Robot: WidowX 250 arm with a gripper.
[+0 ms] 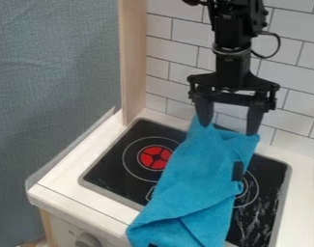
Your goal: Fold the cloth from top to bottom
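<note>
The gripper [231, 126] hangs at the upper right in front of the tiled wall. Its two fingers stand wide apart, with their tips at the cloth's top edge. The blue cloth [196, 178] lies lengthwise across the middle and right of the black stovetop, its lower end over the counter's front edge. Folds and creases show in its surface, including a slanting flap near the bottom. Whether the fingertips touch the cloth, I cannot tell.
The black stovetop [123, 166] has a red burner mark [155, 157] to the left of the cloth. A wooden post [134, 62] rises at the counter's back left. White tiles [294, 62] line the back, and a knob [88, 240] sits on the front panel.
</note>
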